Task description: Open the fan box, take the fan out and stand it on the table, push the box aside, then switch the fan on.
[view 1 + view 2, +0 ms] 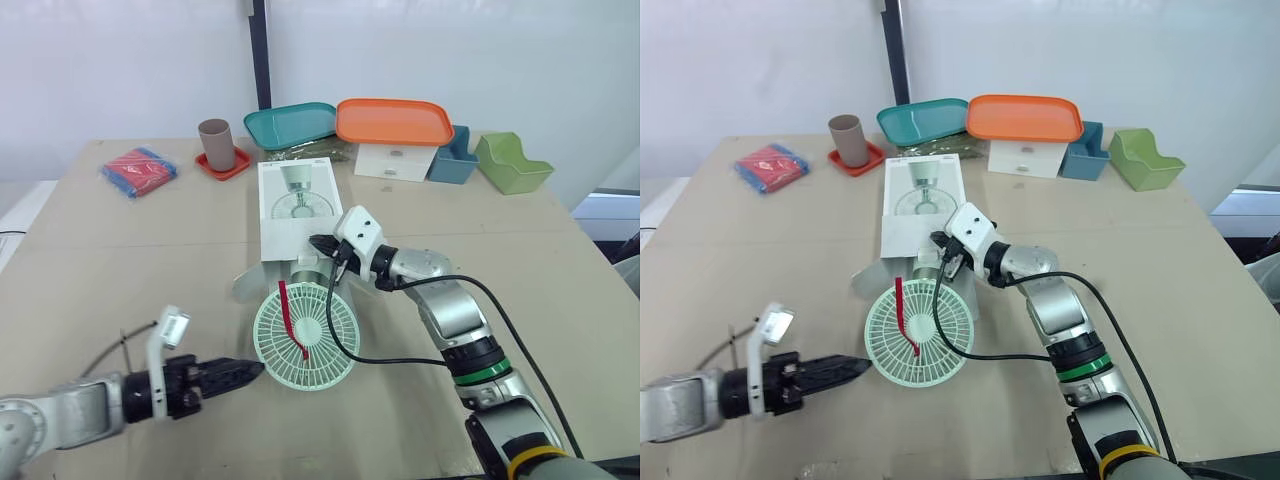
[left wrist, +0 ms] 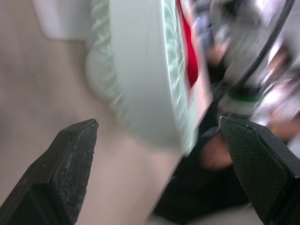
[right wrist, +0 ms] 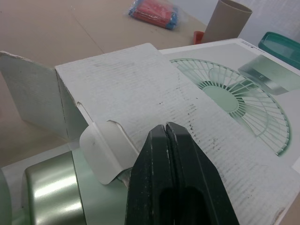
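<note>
1. Two grippers are at the near end of the fan box (image 1: 295, 205), which lies flat on the table (image 1: 120, 250) with its end flaps folded outward.
2. The fan (image 1: 303, 335) is partly out of the box. Its round pale-green grille rests on the table just in front of the opening, with a red strip (image 1: 290, 315) across its face.
3. The fan's stem is partly visible in the head views, between the grille and the box mouth, just below the right gripper. The right wrist view shows a shiny green cylinder (image 3: 51, 192), cut off at the frame edge.
4. The right gripper's fingers (image 3: 173, 164) are pressed together over the box's top panel, by a small curled tab. Nothing can be seen between them.
5. The left gripper (image 1: 240, 372) is just beside the grille's left rim. Its fingers (image 2: 65, 159) are spread wide, with the grille edge ahead between them. Contact cannot be confirmed.
6. A black cable (image 1: 340, 345) crosses the grille's right side.
</note>
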`<state>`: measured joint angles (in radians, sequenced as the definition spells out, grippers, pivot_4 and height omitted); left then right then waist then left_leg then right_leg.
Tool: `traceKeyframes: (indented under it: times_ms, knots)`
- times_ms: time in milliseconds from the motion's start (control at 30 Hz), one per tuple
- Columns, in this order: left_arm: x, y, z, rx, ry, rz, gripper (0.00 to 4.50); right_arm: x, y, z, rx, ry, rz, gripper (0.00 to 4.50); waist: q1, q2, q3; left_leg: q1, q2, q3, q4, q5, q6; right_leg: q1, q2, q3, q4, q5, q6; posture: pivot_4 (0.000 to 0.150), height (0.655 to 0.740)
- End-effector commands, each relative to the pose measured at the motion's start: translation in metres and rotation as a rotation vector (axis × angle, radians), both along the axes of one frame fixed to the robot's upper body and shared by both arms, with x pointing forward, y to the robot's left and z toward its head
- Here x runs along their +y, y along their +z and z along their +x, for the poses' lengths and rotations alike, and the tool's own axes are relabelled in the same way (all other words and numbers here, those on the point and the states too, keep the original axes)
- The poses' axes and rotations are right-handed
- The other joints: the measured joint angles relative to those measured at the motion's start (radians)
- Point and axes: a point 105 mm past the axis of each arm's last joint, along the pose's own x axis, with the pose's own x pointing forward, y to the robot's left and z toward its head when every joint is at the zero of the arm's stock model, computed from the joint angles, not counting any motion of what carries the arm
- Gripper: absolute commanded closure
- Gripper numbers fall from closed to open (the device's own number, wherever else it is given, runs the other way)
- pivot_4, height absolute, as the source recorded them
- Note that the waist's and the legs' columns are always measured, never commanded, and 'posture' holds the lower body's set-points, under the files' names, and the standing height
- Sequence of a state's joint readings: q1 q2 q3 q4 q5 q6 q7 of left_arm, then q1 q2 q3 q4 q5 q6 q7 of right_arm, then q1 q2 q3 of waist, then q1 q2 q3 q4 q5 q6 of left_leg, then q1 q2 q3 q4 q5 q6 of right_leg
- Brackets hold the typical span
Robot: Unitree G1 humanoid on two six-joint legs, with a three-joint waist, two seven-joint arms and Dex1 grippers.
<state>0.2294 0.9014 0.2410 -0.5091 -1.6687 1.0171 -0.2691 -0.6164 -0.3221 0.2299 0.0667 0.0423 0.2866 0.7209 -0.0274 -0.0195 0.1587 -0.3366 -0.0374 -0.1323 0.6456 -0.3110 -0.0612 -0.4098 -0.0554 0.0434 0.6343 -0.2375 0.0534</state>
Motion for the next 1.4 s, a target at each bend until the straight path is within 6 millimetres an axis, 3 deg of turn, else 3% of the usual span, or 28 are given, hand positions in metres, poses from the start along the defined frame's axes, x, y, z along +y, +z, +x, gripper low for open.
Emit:
traceKeyframes:
  times_ms: [33, 233, 400, 533, 767, 967, 1400]
  knots:
    - [0.014, 0.037, 0.014, -0.391, -0.028, 0.153, 0.08, -0.004, 0.006, 0.001, 0.004, 0.020, 0.031, 4.50, 0.000, 0.001, 0.001, 0.000, 0.000, 0.001, -0.001, 0.000, 0.000, 0.000, 0.000, 0.000, 0.000, 0.000, 0.000, 0.150, 0.7400]
    - [0.029, 0.025, 0.014, -0.887, -0.265, 0.592, 0.08, -0.001, 0.015, -0.006, -0.002, 0.075, 0.077, 4.50, -0.004, 0.004, 0.002, 0.002, 0.002, 0.005, -0.008, 0.003, -0.004, -0.001, -0.001, 0.001, -0.004, 0.000, -0.002, 0.150, 0.7400]
    - [0.039, 0.020, 0.024, -1.137, -0.319, 0.716, 0.08, -0.006, 0.022, -0.018, 0.031, 0.154, 0.141, 4.50, -0.003, 0.004, 0.002, 0.001, 0.004, 0.005, -0.009, -0.001, 0.003, -0.001, -0.001, -0.001, -0.006, 0.000, -0.004, 0.150, 0.7400]
    - [0.035, 0.015, 0.028, -1.235, -0.366, 0.740, 0.00, -0.019, 0.034, -0.027, 0.060, 0.199, 0.205, 3.28, 0.001, 0.004, 0.003, 0.000, 0.004, 0.004, -0.008, -0.001, 0.004, -0.001, -0.001, -0.002, -0.005, 0.001, -0.002, 0.150, 0.7400]
    - [0.027, 0.007, 0.027, -1.425, -0.494, 0.798, 0.00, -0.058, 0.045, -0.069, 0.090, 0.385, 0.239, 0.07, 0.003, 0.006, 0.003, 0.000, 0.005, 0.003, -0.008, -0.003, 0.006, -0.001, -0.001, -0.002, -0.005, 0.002, -0.002, 0.150, 0.7400]
    - [0.023, 0.006, 0.026, -1.651, -0.616, 0.862, 0.00, -0.083, 0.032, -0.094, 0.122, 0.497, 0.202, 0.07, 0.001, 0.007, 0.004, 0.002, 0.006, 0.006, -0.007, -0.003, 0.007, 0.001, 0.000, -0.002, -0.005, 0.003, -0.002, 0.150, 0.7400]
    - [-0.001, -0.005, 0.037, -2.031, -0.749, 0.925, 0.00, -0.085, 0.012, -0.123, 0.143, 0.678, 0.073, 0.07, 0.002, 0.008, 0.005, 0.003, 0.006, 0.006, -0.005, -0.003, 0.007, 0.002, 0.000, -0.002, -0.005, 0.004, -0.001, 0.150, 0.7400]
